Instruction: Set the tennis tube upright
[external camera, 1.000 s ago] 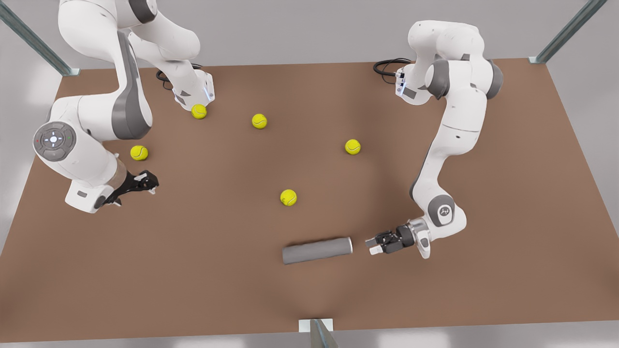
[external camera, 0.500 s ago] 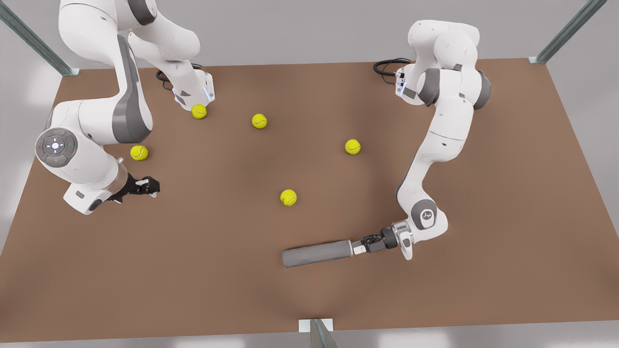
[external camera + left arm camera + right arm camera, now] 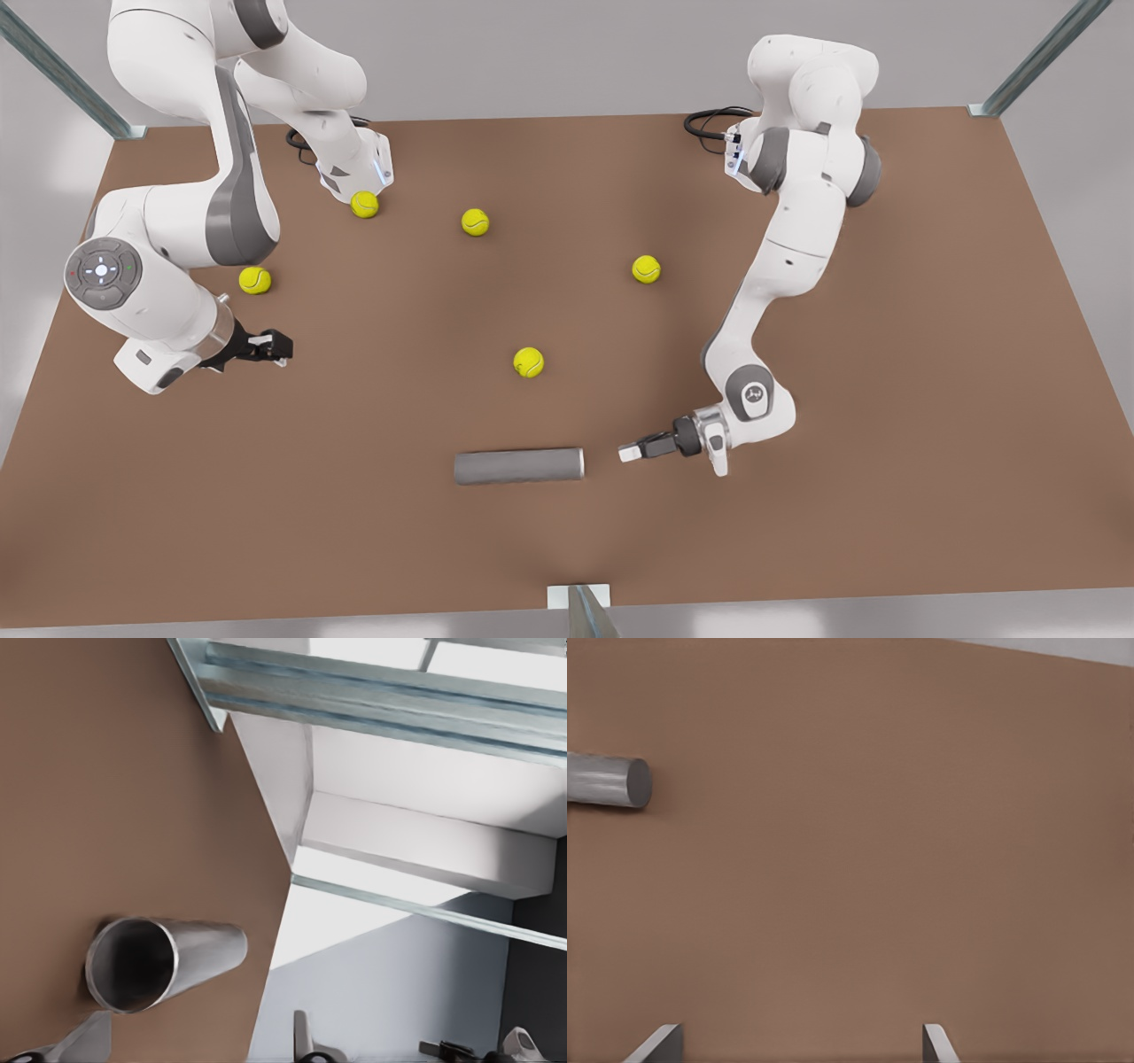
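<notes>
Grey metallic tennis tube point(image 3: 518, 466) lies flat, hollow.

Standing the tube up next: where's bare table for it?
Bare table lies between the tube and the near edge, also past the left gripper on the front view's right. Crowded behind the tube: five balls. The right gripper waits at the front view's left.

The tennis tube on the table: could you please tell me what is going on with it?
The tennis tube lies on its side on the table, not yet upright. The left gripper, at the front view's right, sits low and open just off the tube's open end, a small gap apart. The right gripper waits open at the front view's left. Tennis balls lie scattered around.
</notes>
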Available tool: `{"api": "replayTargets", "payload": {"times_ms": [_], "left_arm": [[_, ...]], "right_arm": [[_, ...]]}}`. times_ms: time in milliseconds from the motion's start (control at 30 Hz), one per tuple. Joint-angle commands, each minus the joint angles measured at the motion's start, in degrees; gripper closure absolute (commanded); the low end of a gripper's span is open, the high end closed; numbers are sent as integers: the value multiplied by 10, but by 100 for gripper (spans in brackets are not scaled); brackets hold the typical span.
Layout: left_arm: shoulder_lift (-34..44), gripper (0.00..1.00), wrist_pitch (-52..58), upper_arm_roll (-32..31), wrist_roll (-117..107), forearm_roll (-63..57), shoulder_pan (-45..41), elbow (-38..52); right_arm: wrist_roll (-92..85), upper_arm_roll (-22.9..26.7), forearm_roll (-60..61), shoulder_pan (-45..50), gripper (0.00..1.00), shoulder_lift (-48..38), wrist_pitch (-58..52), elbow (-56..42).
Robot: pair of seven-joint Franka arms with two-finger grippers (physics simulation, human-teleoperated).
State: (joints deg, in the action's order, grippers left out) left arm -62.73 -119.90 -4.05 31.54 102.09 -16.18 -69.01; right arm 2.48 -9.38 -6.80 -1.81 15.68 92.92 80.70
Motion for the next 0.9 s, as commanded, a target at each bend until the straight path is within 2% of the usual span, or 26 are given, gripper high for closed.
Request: {"api": "replayTargets", "payload": {"times_ms": [0, 233, 367, 467, 667, 867], "left_arm": [[-17, 0, -34, -2, -5, 1, -12, 27], [-21, 0, -46, -6, -64, -6, -63, 56], [-21, 0, -46, -3, -62, -10, -61, 56], [-21, 0, -15, -3, -66, -80, -20, 54], [-27, 0, -25, -6, -70, -79, -30, 58], [-56, 0, -45, -21, -71, -78, -36, 100]], "right_arm": [[35, 0, 0, 0, 0, 0, 0, -1], [35, 0, 0, 1, 0, 0, 0, -1], [35, 0, 0, 0, 0, 0, 0, -1], [38, 1, 0, 0, 0, 0, 0, -1], [37, 0, 0, -3, 0, 0, 0, -1], [34, 2, 0, -25, 0, -1, -1, -2]]}}
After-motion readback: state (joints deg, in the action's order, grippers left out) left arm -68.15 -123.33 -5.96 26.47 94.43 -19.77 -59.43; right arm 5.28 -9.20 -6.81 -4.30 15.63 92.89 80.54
